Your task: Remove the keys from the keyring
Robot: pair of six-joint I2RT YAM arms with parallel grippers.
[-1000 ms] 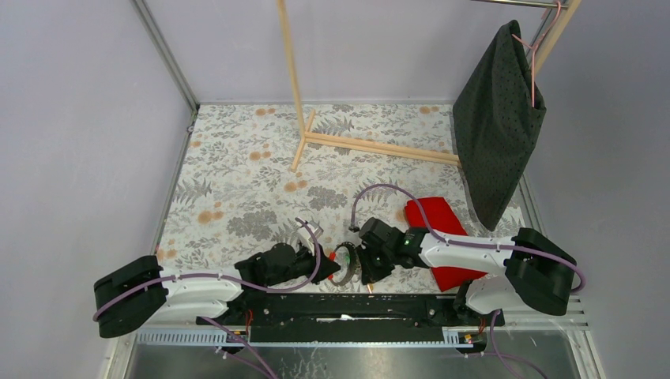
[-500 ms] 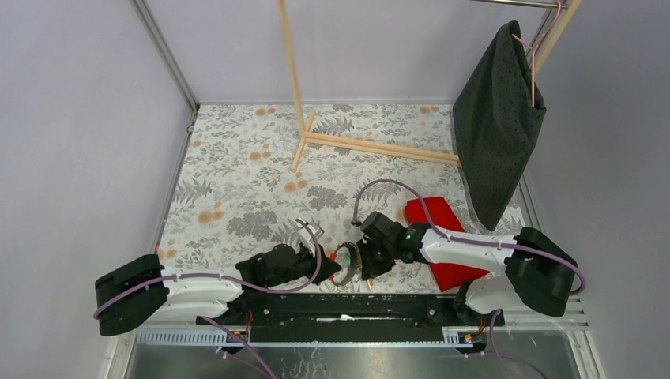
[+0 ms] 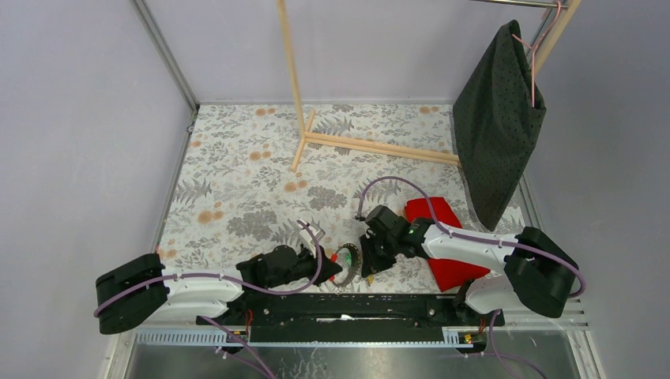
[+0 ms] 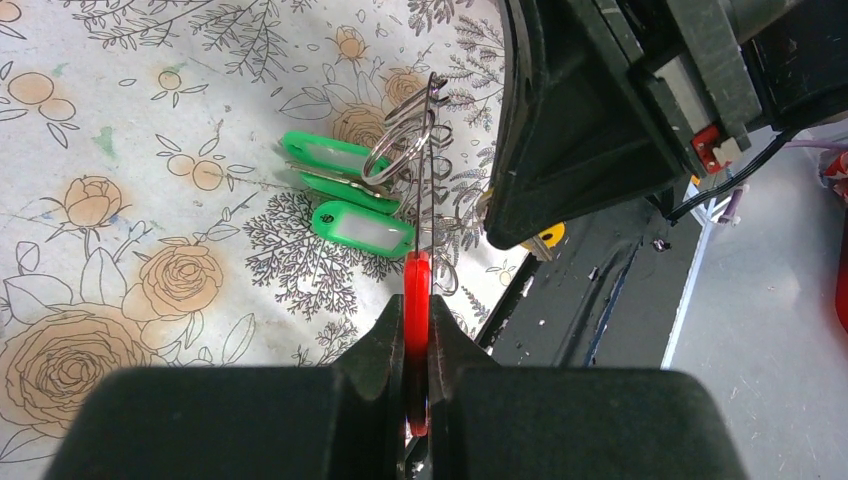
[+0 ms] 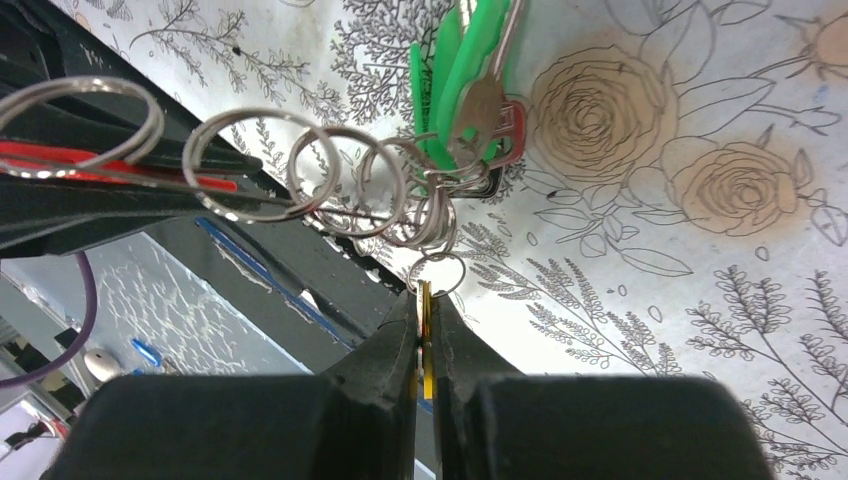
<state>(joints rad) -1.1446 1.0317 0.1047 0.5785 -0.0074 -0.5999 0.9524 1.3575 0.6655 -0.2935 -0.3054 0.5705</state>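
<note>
At the bench's near edge, the left gripper point(image 4: 417, 335) pinches a red tag point(image 4: 417, 285) and the right gripper point(image 5: 424, 300) the yellow key point(image 5: 425, 350), flat faces that are likely surer holds than the thin, springy keyring point(image 4: 424, 215).

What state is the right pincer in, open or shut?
Shut. In the right wrist view the right pincer has both black fingers pressed against a thin yellow key edge-on between them.

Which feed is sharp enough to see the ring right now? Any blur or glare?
Left wrist: green tags and the thin keyring are sharp; the left gripper, shut on the red tag, is a dark blur. Right wrist: split rings crisp with bright glints; the right gripper, shut on the yellow key, is blurred. Top external: evenly lit, but everything is tiny.
</note>
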